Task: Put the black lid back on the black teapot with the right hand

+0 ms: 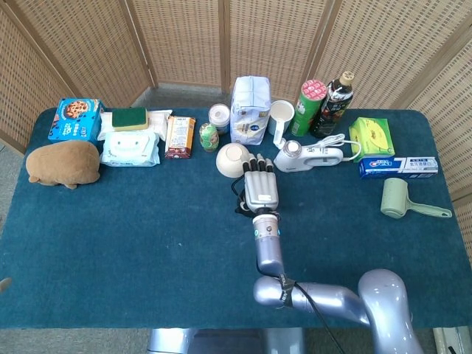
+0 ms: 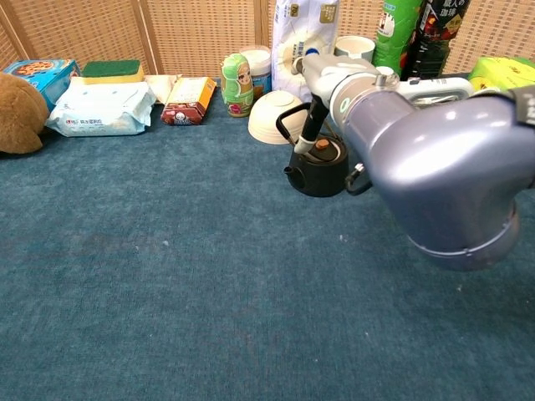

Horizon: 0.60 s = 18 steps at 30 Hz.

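Note:
The black teapot (image 2: 320,174) stands mid-table in the chest view, its handle upright. The black lid (image 2: 327,151) with a brown knob sits on the teapot's mouth. My right hand (image 1: 259,190) hovers flat over the teapot in the head view, fingers stretched out side by side, hiding most of it; only the teapot's left edge (image 1: 241,207) shows. In the chest view one dark finger (image 2: 310,122) points down just left of the knob, holding nothing. My left hand shows in neither view.
A white bowl (image 2: 276,115) lies right behind the teapot, a green doll figure (image 2: 237,83) and a white bag (image 1: 251,109) further back. A white corded appliance (image 1: 306,156) sits to the right. A plush toy (image 1: 63,164) and wipes (image 1: 129,147) are far left.

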Each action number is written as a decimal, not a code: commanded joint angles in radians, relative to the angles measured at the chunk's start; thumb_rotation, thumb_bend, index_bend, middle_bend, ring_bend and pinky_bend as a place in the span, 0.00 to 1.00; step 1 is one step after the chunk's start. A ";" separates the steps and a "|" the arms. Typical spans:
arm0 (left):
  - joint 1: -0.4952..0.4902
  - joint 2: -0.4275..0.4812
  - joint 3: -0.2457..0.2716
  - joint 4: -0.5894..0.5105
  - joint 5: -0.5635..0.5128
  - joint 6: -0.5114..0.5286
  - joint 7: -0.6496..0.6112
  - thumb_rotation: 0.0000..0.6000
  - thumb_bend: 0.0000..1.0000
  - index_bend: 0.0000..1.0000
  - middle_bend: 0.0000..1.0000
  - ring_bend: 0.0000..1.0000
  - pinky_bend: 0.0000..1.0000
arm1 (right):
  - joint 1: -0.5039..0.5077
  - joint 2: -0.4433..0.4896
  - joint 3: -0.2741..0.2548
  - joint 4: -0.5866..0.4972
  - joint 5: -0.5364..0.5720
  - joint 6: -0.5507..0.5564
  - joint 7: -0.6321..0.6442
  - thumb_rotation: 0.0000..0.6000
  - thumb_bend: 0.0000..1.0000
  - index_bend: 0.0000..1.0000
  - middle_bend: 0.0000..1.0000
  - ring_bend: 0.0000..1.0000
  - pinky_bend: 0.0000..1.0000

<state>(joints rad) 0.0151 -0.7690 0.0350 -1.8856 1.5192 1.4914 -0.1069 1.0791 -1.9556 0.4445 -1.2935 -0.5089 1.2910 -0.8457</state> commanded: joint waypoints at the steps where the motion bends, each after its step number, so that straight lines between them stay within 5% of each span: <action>1: 0.002 0.001 0.001 0.000 0.002 0.002 -0.001 1.00 0.09 0.00 0.00 0.00 0.02 | 0.004 -0.017 0.003 0.017 -0.006 -0.002 -0.001 1.00 0.15 0.03 0.07 0.03 0.07; 18: -0.002 0.002 -0.002 0.003 -0.010 -0.005 -0.008 1.00 0.09 0.00 0.00 0.00 0.02 | 0.001 -0.007 0.041 0.017 -0.024 0.002 -0.021 1.00 0.15 0.03 0.08 0.03 0.07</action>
<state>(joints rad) 0.0135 -0.7665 0.0330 -1.8825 1.5101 1.4870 -0.1159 1.0801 -1.9624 0.4849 -1.2809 -0.5323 1.2951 -0.8652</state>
